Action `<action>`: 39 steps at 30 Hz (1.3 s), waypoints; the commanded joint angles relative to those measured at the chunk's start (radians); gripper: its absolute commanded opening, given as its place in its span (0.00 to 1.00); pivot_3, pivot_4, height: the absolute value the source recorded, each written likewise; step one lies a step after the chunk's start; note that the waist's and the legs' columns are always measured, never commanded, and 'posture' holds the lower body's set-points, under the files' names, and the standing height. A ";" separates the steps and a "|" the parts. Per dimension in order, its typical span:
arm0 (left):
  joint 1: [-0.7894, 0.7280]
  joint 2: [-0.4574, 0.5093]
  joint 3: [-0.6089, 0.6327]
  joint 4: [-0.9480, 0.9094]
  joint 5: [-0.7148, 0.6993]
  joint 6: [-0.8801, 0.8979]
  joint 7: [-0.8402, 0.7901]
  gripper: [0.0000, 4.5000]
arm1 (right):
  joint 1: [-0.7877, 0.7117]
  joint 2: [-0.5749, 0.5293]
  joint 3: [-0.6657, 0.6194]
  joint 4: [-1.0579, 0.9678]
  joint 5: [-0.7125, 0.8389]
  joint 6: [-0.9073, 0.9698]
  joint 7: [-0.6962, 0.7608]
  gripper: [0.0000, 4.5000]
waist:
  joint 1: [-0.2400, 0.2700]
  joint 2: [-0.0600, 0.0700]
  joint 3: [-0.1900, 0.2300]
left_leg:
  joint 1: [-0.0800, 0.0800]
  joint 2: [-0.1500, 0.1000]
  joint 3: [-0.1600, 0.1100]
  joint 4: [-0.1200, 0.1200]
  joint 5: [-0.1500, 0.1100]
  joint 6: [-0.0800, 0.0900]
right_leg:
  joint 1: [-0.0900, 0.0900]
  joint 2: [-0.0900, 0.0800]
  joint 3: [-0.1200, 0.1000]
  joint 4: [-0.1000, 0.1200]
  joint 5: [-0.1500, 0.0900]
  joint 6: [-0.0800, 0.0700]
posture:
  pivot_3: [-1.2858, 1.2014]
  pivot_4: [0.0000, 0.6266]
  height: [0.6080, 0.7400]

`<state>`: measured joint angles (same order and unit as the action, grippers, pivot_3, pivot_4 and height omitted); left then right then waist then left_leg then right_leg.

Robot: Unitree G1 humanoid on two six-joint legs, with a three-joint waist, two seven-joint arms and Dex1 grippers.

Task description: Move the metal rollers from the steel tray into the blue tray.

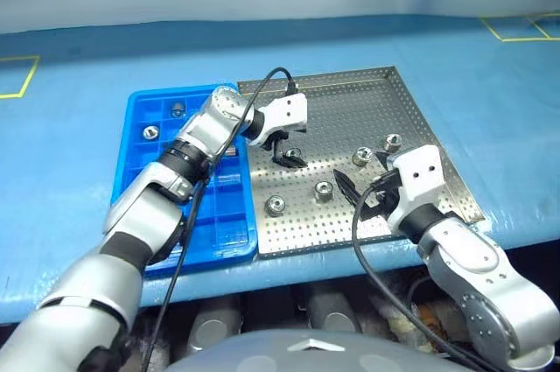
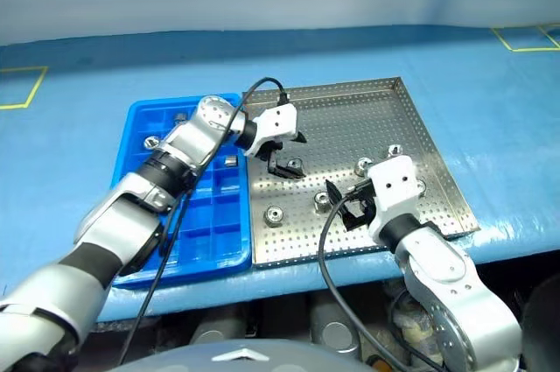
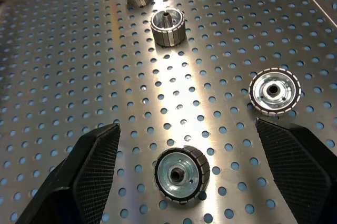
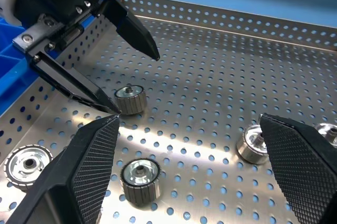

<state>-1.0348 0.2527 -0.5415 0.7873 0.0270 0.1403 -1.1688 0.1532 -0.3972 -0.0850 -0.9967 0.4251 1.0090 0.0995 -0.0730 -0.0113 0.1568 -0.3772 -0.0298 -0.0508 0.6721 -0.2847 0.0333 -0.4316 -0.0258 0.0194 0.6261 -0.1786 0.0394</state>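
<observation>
Left claw hanging spread wide over a roller on the steel tray!

The left claw (image 1: 287, 151) is reaching across from the blue tray (image 1: 140, 122) with its two black fingers wide apart, straddling one metal roller (image 4: 130, 99); one fingertip (image 4: 108, 107) is sitting just beside that roller, and nothing is gripped. The right claw (image 1: 359, 190) is hovering near the steel tray's (image 1: 350, 96) front edge, its fingers also spread wide and holding nothing. Five more metal rollers are lying scattered on the perforated floor between and around the two claws. At least two rollers are already sitting in the far compartments of the blue tray, which is resting against the steel tray's left side on the blue counter (image 1: 70, 162).
</observation>
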 commanded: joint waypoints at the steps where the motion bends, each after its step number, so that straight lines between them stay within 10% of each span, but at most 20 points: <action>1: -0.044 -0.023 0.002 0.097 0.063 -0.074 0.011 1.00 | 0.023 0.008 -0.010 -0.051 -0.011 -0.045 -0.026 0.99 | -0.010 0.000 0.000 | 0.000 0.000 0.000 0.001 0.000 0.001 | 0.000 0.000 0.000 0.000 0.000 0.002 | 0.43 0.24 1.00; 9: -0.060 -0.043 0.022 0.236 0.151 -0.135 0.046 0.89 | 0.063 0.005 -0.004 -0.051 -0.008 -0.093 -0.053 1.00 | -0.024 0.000 0.000 | -0.001 0.000 0.003 0.012 -0.002 0.003 | 0.002 0.000 0.004 0.001 0.001 0.011 | 0.43 0.24 1.00; 16: -0.049 -0.090 0.125 0.273 0.122 -0.149 0.129 0.42 | 0.043 0.006 0.010 -0.051 -0.010 -0.082 -0.052 1.00 | -0.021 0.000 0.000 | -0.002 -0.001 0.006 0.013 -0.004 0.006 | 0.002 -0.001 0.007 0.000 0.003 0.014 | 0.43 0.24 1.00; 25: -0.040 -0.051 0.240 0.228 0.089 -0.146 0.168 0.42 | -0.010 0.000 0.032 -0.033 -0.011 -0.062 -0.036 1.00 | -0.019 0.000 0.000 | -0.001 -0.001 0.007 0.013 -0.004 0.007 | 0.001 -0.001 0.009 0.000 0.004 0.015 | 0.45 0.24 1.00; 39: 0.471 0.428 0.597 -0.829 -0.090 0.314 0.205 0.42 | -0.274 0.078 0.244 0.174 -0.012 -0.079 0.041 1.00 | 0.015 0.001 0.000 | -0.001 0.003 0.015 0.010 -0.004 0.005 | -0.006 -0.002 0.015 0.003 0.008 0.007 | 0.54 0.24 1.00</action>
<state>-0.5956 0.6526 -0.0001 0.0707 -0.0470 0.4016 -0.9908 -0.0845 -0.3360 0.1262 -0.8434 0.4165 0.9634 0.1216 -0.0578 -0.0107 0.1570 -0.3785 -0.0266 -0.0360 0.6827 -0.2889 0.0380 -0.4377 -0.0269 0.0334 0.6289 -0.1706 0.0461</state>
